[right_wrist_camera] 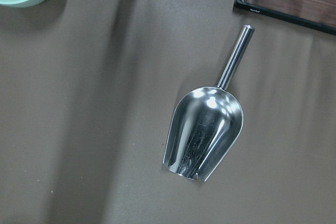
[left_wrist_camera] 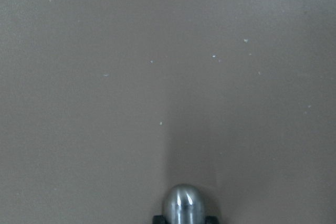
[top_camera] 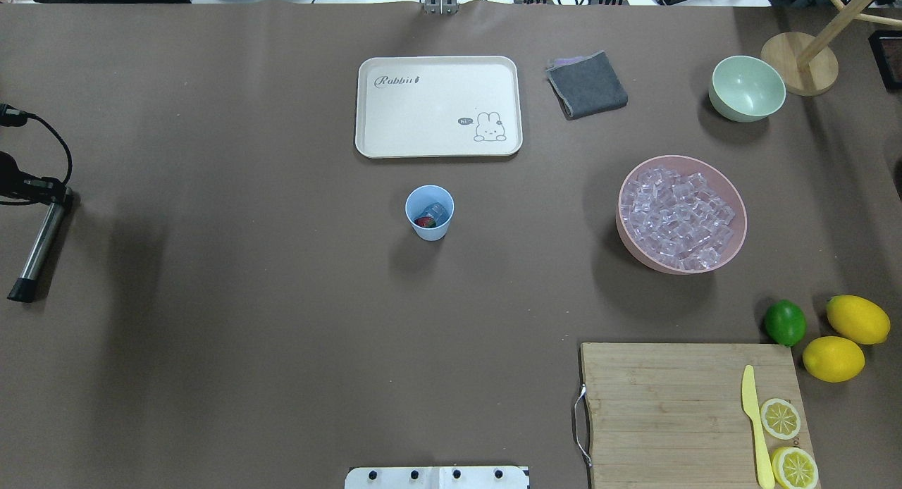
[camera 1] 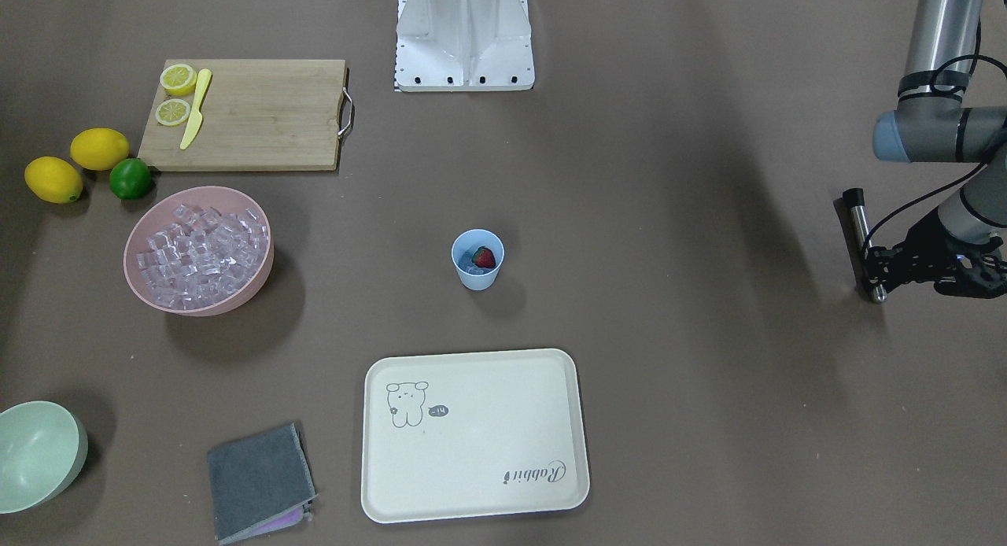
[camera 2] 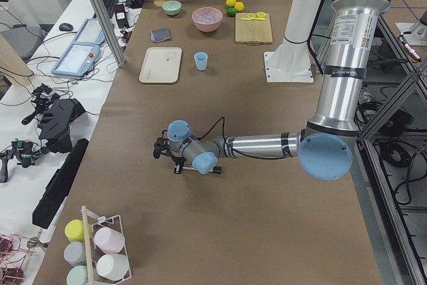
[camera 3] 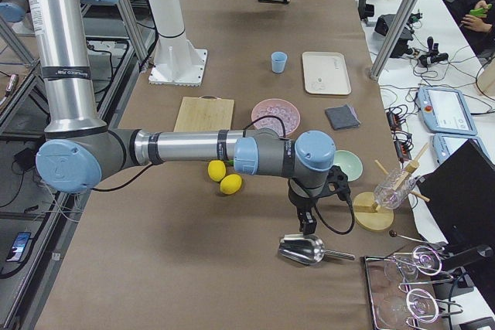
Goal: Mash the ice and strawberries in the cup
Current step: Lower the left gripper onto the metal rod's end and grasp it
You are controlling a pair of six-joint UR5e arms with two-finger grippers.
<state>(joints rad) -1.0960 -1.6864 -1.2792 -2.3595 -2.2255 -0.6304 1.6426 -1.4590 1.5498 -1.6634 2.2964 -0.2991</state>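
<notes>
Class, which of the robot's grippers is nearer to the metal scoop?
Right. The right gripper hangs above the metal scoop; the left gripper is at the opposite end of the table, gripping a metal rod.

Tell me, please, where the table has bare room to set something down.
The widest bare stretch runs from the cup to the rod at the left edge. Also bare: between cup, board and robot base, and the empty tray. The right end is crowded: ice bowl, lime, lemons, board.
</notes>
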